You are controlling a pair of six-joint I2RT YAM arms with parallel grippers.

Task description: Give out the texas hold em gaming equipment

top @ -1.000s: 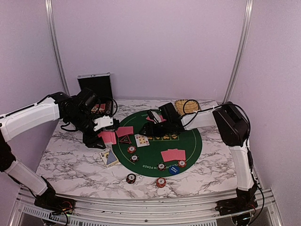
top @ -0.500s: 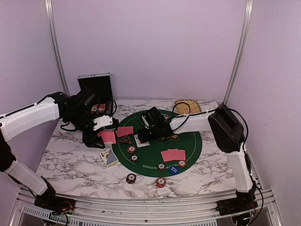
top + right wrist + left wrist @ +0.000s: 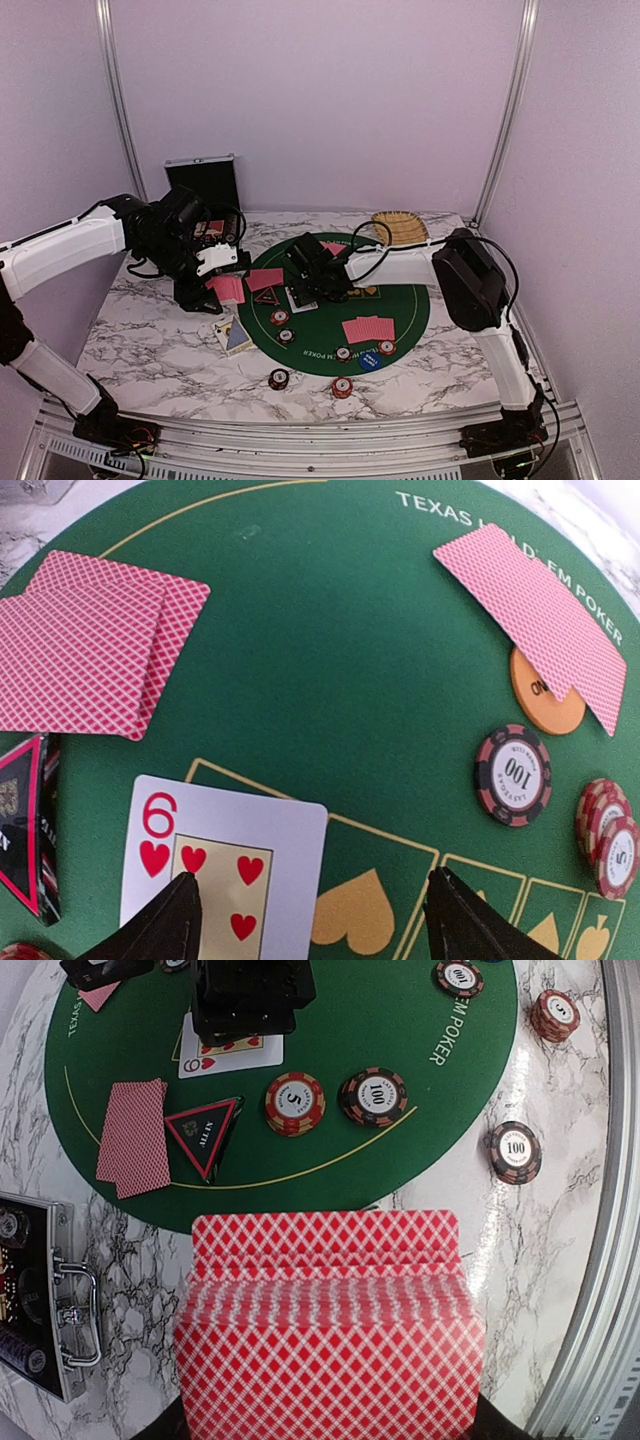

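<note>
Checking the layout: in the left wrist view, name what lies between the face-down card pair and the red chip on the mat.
The black triangular marker lies between the card pair and the red chip; the left wrist view shows it.

**Right of mat open, left side jammed**

Bare green on the right half of the mat (image 3: 410,290), so there's a way in from the right rim. Marble (image 3: 140,330) front-left is open too, bar the face-up cards (image 3: 233,335) just off the mat. Right arm (image 3: 400,265) lies across mat centre, with the right gripper (image 3: 315,920) spread over the six (image 3: 225,880). Left gripper (image 3: 215,290), clamped on a deck (image 3: 325,1340), sits by the left rim. Between them are a card pair (image 3: 265,278) and the marker (image 3: 265,296). The gap looks tight but is hard to judge from above. Front arc is blocked by chips (image 3: 343,353), blue button (image 3: 369,360) and a fan of face-down cards. Loose chips (image 3: 278,379) lie off-mat in front. Case (image 3: 205,185) back-left, tray (image 3: 398,226) back-right.
</note>
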